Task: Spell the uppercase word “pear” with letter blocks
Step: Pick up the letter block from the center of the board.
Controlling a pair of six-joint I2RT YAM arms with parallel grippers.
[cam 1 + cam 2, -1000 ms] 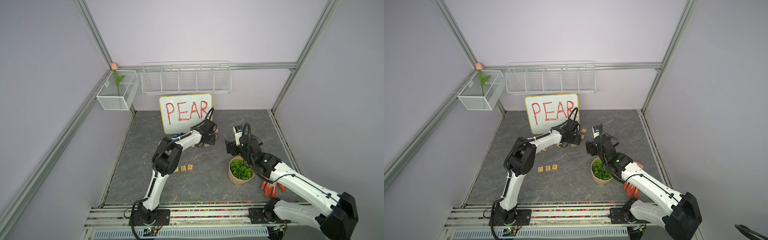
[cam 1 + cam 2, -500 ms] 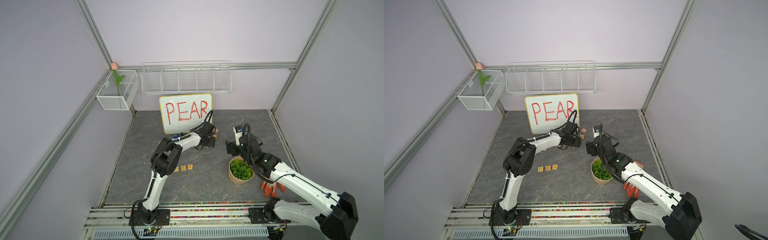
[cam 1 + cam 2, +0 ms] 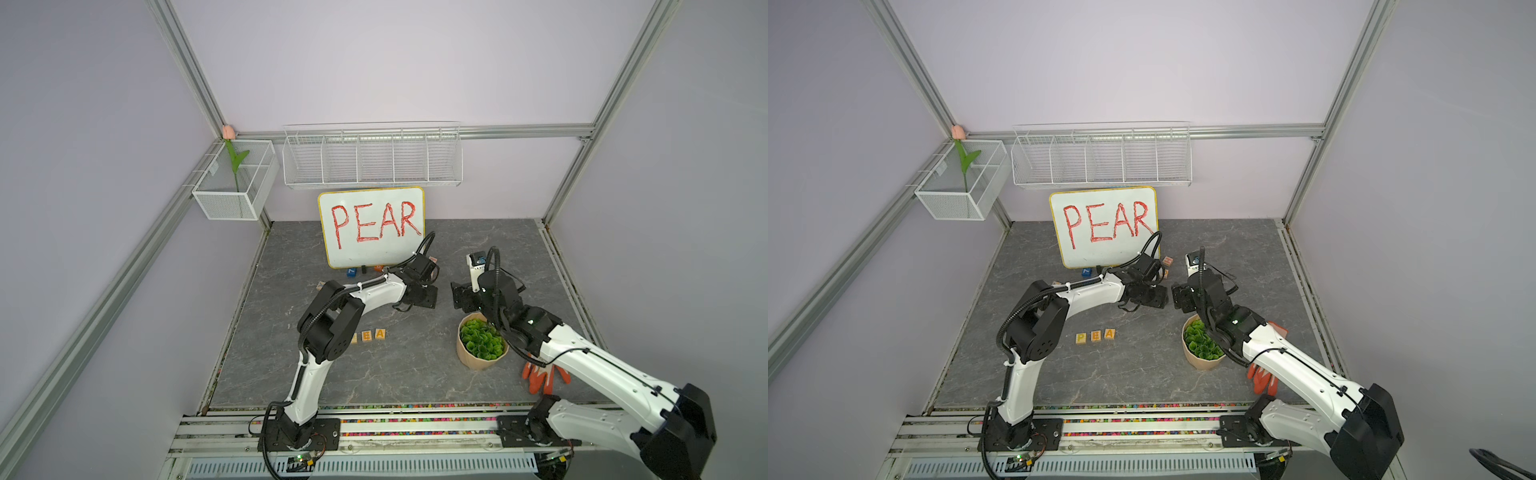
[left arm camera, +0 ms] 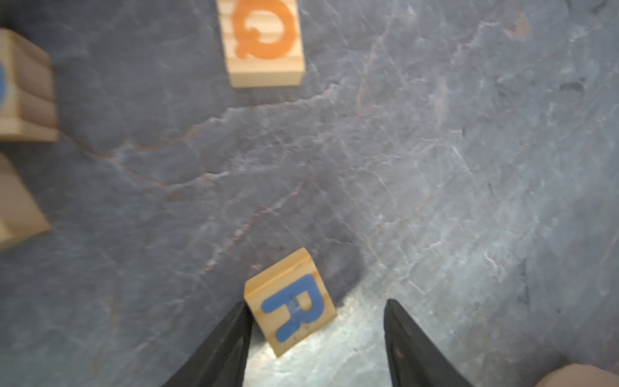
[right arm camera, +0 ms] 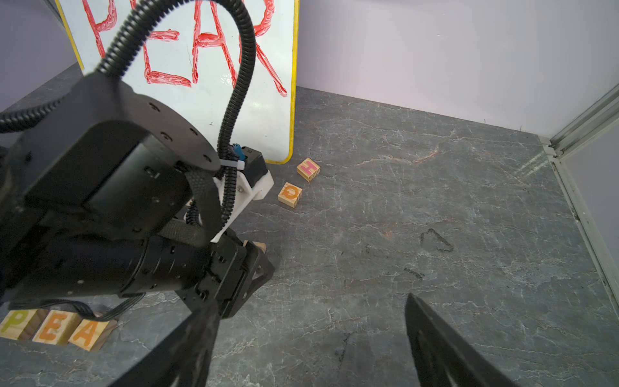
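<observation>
Top views, row: yellow-P light-wood cube (image 3: pixel 1081 337), orange-E cube (image 3: pixel 1096 335) and orange-A cube (image 3: pixel 1109 333) stand side by side on the grey stone-look table (image 3: pixel 1142 374), near-left of centre.
Top views, arms: left gripper (image 3: pixel 1156 297) is down at the table, farther back and right of the row, before the white board with red PEAR (image 3: pixel 1104 226). The right gripper (image 3: pixel 1177 298) is just right of it, facing it.
Left wrist, blue-R light-wood cube (image 4: pixel 290 311): flat on the table, askew, between the left gripper's black fingers (image 4: pixel 227 341). One finger touches its corner, the other stands apart; half spread, nothing gripped.
Left wrist, beyond: orange-Q cube (image 4: pixel 264 43).
Right wrist, right gripper: fingers wide apart, empty, above the table.
</observation>
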